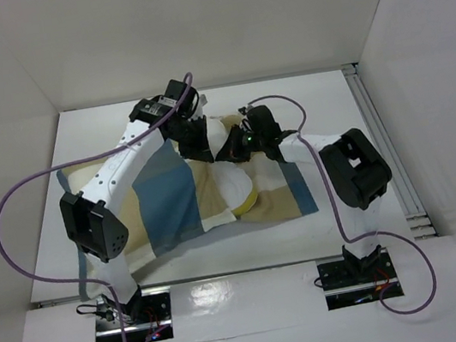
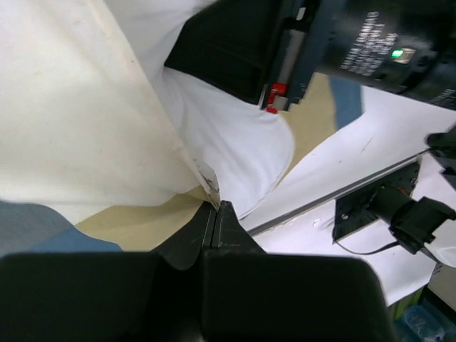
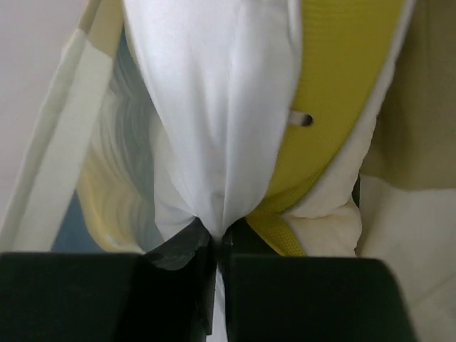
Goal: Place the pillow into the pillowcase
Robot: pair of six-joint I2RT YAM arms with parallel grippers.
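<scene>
Right now your left hand (image 2: 216, 214) is pressed together on a cream edge of the pillowcase (image 1: 172, 201), which lies spread across the tabletop (image 1: 320, 96). Your right hand (image 3: 216, 239) pinches a gathered fold of the pillow (image 3: 214, 107) beside its yellow band (image 3: 342, 71). The pillow lies on the pillowcase near its middle, partly showing.

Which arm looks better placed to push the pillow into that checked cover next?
Probably the right arm: its jaws are shut on the pillow beside the yellow band, ready to drive it in. The left arm pinches the pillowcase edge, better for holding the mouth open.
</scene>
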